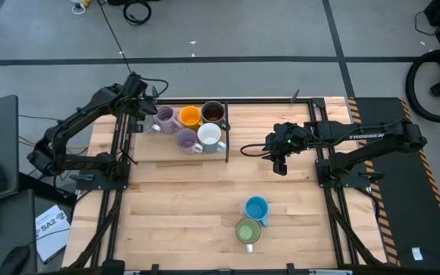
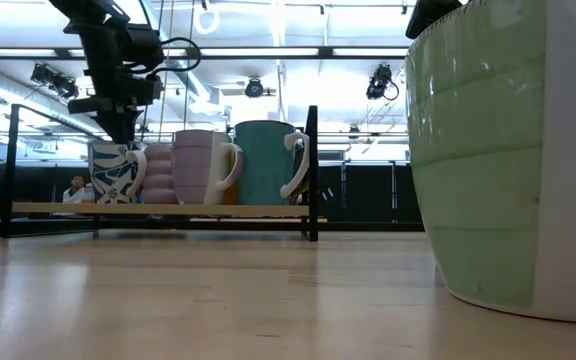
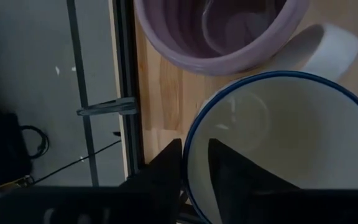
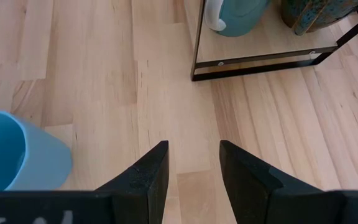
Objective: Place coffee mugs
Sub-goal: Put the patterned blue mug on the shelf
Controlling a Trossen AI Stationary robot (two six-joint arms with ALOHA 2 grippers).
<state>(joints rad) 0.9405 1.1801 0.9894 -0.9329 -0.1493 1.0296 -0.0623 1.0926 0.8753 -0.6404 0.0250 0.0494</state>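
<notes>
Now the left gripper [image 3: 194, 163] is open over the patterned mug [image 3: 278, 143] — rim between its jaws — right gripper [image 4: 193, 163] spread.

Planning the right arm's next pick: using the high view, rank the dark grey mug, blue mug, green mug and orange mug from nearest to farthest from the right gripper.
From the right gripper, open above bare table:
1. Blue mug, loose on the table toward the front edge.
2. Green mug, just beyond the blue one, and dark grey mug, on the shelf's near end: too close to call.
3. Orange mug, farther along the shelf.
</notes>
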